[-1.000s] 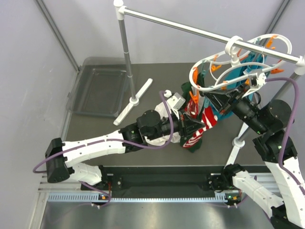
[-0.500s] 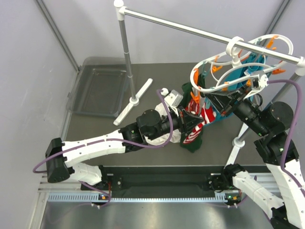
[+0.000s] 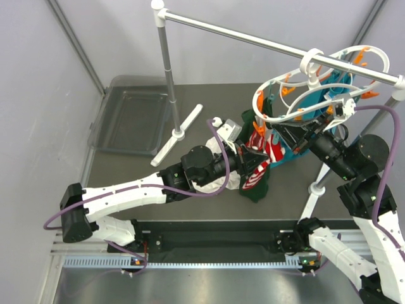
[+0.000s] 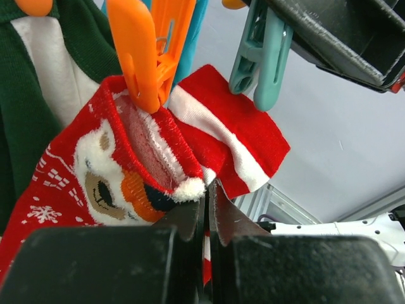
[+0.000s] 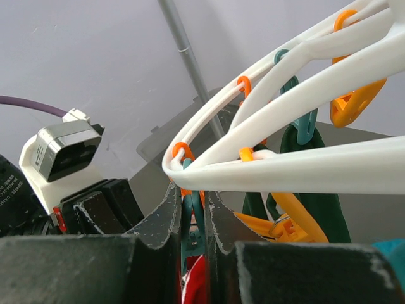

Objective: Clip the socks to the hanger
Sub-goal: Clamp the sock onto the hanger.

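Red snowflake sock (image 4: 82,183) is bitten at the cuff by an orange clip (image 4: 149,57) on the hanger (image 3: 278,82), so we count one done. Striped sock (image 4: 234,139) is left: its cuff is up off the bench, just under a teal clip (image 4: 262,63), unclipped. Left tool (image 4: 207,202) is pinched on it, we judge. Only the right wrist view shows right tool (image 5: 190,209) squeezing a clip, likely that teal one. Overhead hides both grips.
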